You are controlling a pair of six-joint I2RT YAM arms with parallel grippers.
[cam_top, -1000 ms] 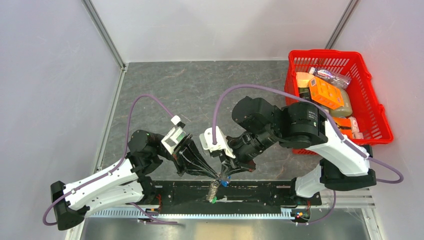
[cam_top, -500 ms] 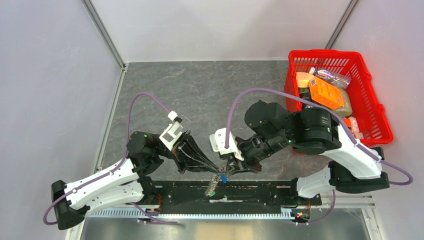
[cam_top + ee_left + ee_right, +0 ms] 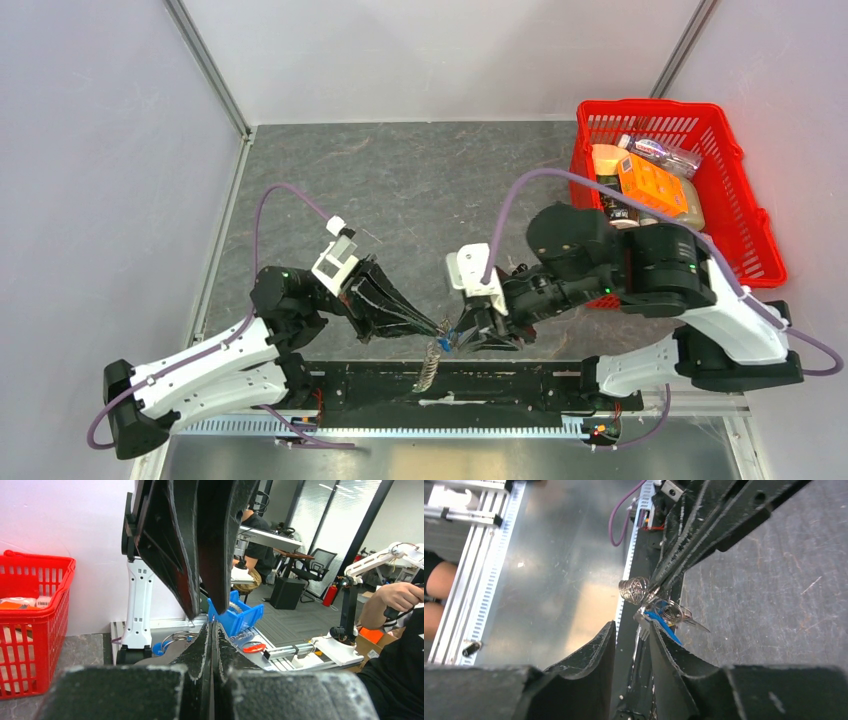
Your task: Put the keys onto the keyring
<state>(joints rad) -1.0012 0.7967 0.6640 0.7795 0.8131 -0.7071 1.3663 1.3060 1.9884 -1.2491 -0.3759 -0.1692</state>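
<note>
The keyring (image 3: 634,590), with a blue-capped key (image 3: 660,620) hanging against it, dangles over the near edge of the tabletop (image 3: 400,180), pinched between the left arm's fingers (image 3: 704,535), which are pressed tight together, while the right arm's fingers (image 3: 591,662) stand slightly parted just beside the key, gripping nothing.

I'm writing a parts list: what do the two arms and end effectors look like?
The left arm and right arm have white shells, black joints and a purple cable each. The left end effector and right end effector have black tapered fingers.
</note>
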